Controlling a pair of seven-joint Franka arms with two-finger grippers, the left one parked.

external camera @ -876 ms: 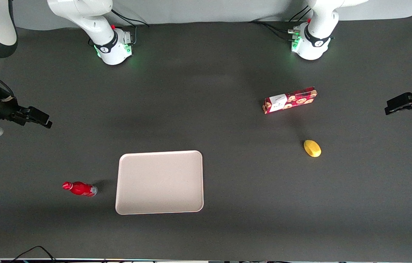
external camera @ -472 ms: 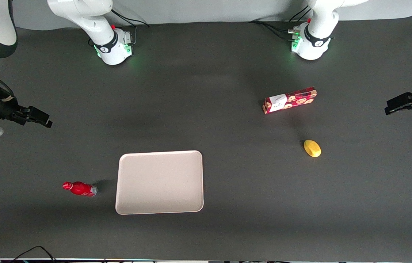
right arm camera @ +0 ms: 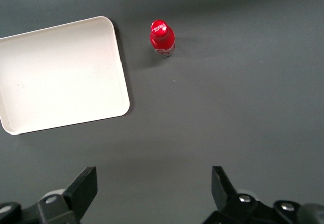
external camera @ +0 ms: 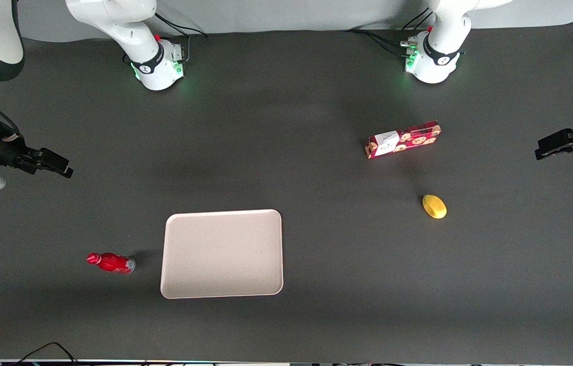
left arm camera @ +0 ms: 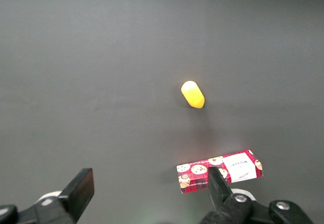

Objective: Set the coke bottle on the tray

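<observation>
One small coke bottle [external camera: 111, 262] stands upright on the dark table [external camera: 286, 315], just beside the tray [external camera: 222, 253] toward the working arm's end, apart from its rim; from above, its red cap [right arm camera: 160, 28] tops a narrow neck over a wider red body. It is likely light and rigid, with a smooth, rather slippery rounded wall, and top-heavy enough to tip if nudged at the cap; the safest hold is probably across the wide body below the shoulder, fingers on either flank, coming straight down over it. The tray lies flat, nothing on it, so any spot inside its low rim would serve. The gripper [external camera: 55, 165] hangs above the table, farther from the front camera than the bottle and well apart from it, its two fingers [right arm camera: 83, 186] spread wide with nothing between them. Well away toward the parked arm's end lie a red cookie box [external camera: 402, 139] and a yellow lemon-like fruit [external camera: 434, 206].
</observation>
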